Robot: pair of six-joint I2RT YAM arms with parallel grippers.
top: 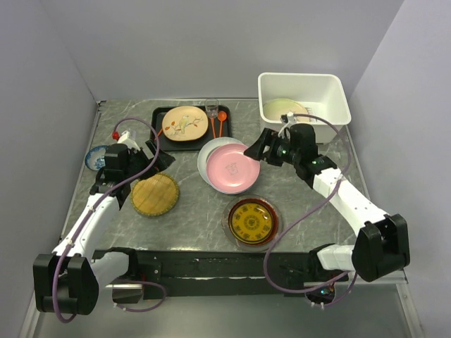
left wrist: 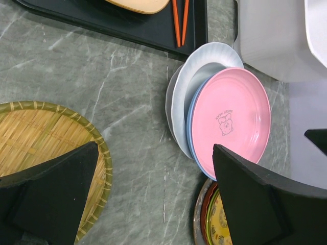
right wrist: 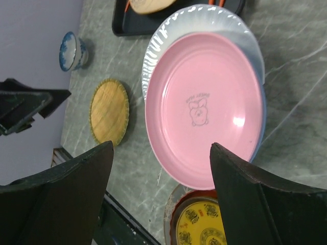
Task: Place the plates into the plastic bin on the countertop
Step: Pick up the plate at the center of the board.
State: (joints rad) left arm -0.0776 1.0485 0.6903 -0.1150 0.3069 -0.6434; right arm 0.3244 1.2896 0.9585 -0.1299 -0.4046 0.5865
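A pink plate [top: 232,167] [right wrist: 204,107] [left wrist: 232,120] lies stacked on a white plate [top: 211,149] [right wrist: 168,30] mid-countertop [top: 204,218]. In front of them sits a gold-patterned dark red plate [top: 252,220] [right wrist: 199,224]. A cream floral plate [top: 184,123] rests on the black tray. The white plastic bin [top: 331,88] at the back right holds a pale plate [top: 284,109]. My right gripper [top: 257,146] [right wrist: 161,145] hangs open above the pink plate's right edge, holding nothing. Open too, my left gripper [top: 161,156] [left wrist: 154,148] hovers over bare countertop between the stack and a woven mat.
A black tray [top: 161,116] at the back also carries orange utensils [top: 216,123]. The round woven bamboo mat [top: 155,194] lies under my left arm. A small blue-patterned bowl [top: 95,158] stands by the left wall. Walls close in the left, back and right.
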